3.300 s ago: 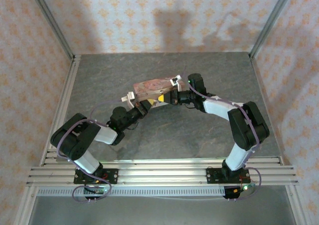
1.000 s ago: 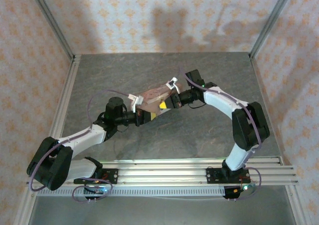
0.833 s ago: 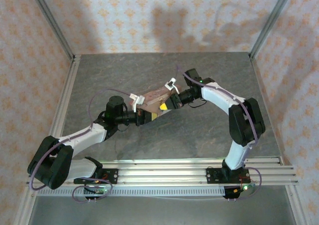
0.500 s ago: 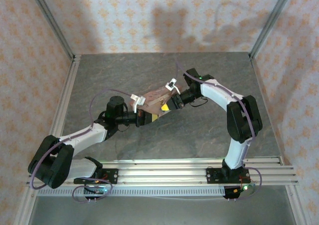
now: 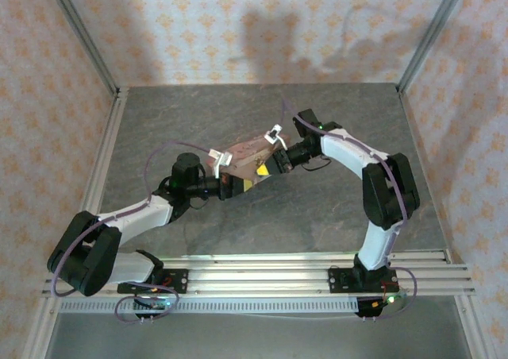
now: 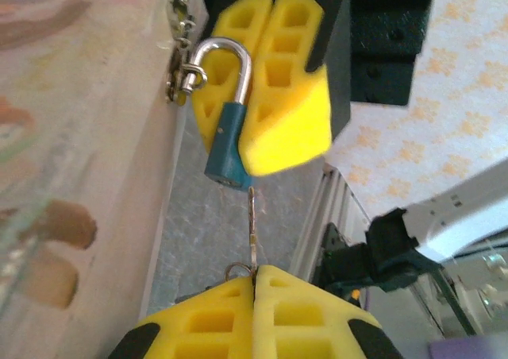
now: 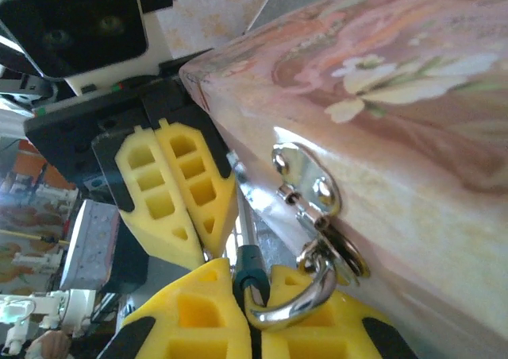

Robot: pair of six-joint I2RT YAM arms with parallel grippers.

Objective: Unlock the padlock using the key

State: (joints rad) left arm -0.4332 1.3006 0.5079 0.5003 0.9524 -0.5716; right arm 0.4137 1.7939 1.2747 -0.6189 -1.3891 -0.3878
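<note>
since earlier the left gripper (image 5: 135,216), already at the pink tin (image 6: 79,137), has moved toward the front. left gripper (image 6: 254,273) fingers pinch the key (image 6: 252,232), tip just under the padlock (image 6: 226,148), which right gripper (image 7: 252,295) fingers clamp at the tin's hasp (image 6: 181,73). shackle (image 6: 238,57) looks open; inserting and turning are no longer needed, i judge.

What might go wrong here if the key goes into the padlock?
1. The left gripper pinches the thin key only at its end. Its tip looks slightly beside the base of the padlock, so pushing might bend it or twist it in the pads.
2. The right gripper holds the padlock, which hangs on the tin by its hasp. A hard push may tug the hasp and shift the tin.
</note>
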